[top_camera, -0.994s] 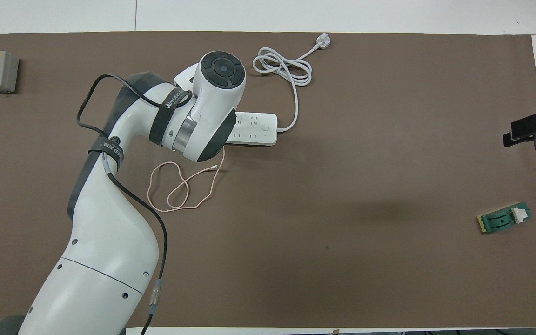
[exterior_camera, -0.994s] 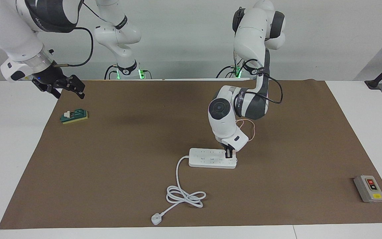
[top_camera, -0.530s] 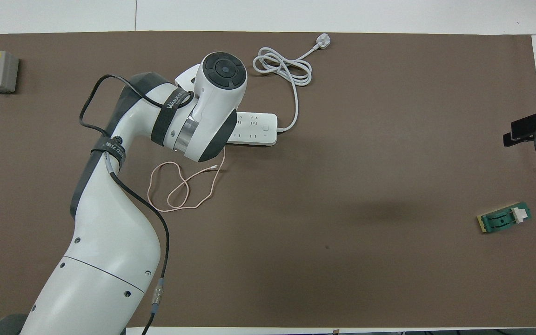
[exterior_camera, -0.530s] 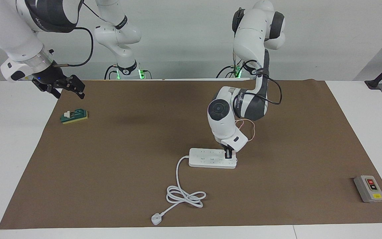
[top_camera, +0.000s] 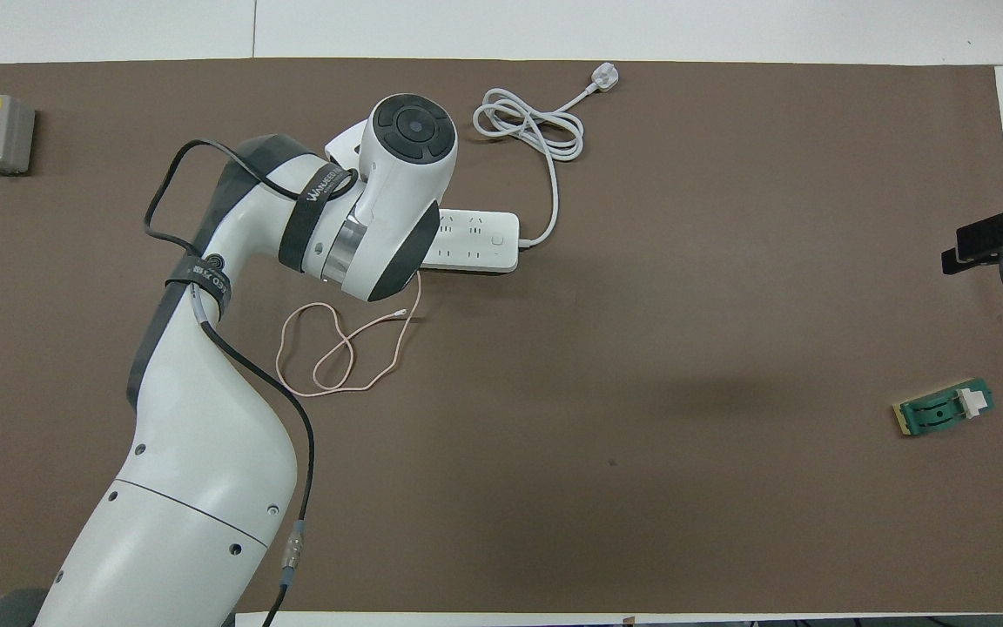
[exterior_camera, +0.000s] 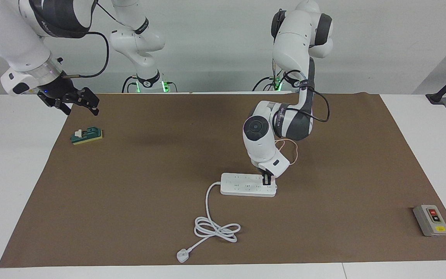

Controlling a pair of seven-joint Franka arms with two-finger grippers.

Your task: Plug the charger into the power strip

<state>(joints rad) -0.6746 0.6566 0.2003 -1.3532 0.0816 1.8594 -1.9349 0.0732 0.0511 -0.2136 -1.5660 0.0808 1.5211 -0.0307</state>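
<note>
left gripper (exterior_camera: 266,179), grip unclear, down on flat white power strip (exterior_camera: 242,185); right gripper (exterior_camera: 76,101) gapes.

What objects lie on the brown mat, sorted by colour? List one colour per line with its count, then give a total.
White: 1, the power strip with its cord
Pink: 1, the charger cable
Grey: 1, the button box
Green: 1, the small green block
Total: 4

The left arm bends steeply down, its claw (exterior_camera: 266,179) low; the right claw (exterior_camera: 76,101) hangs raised, spread wide.
</note>
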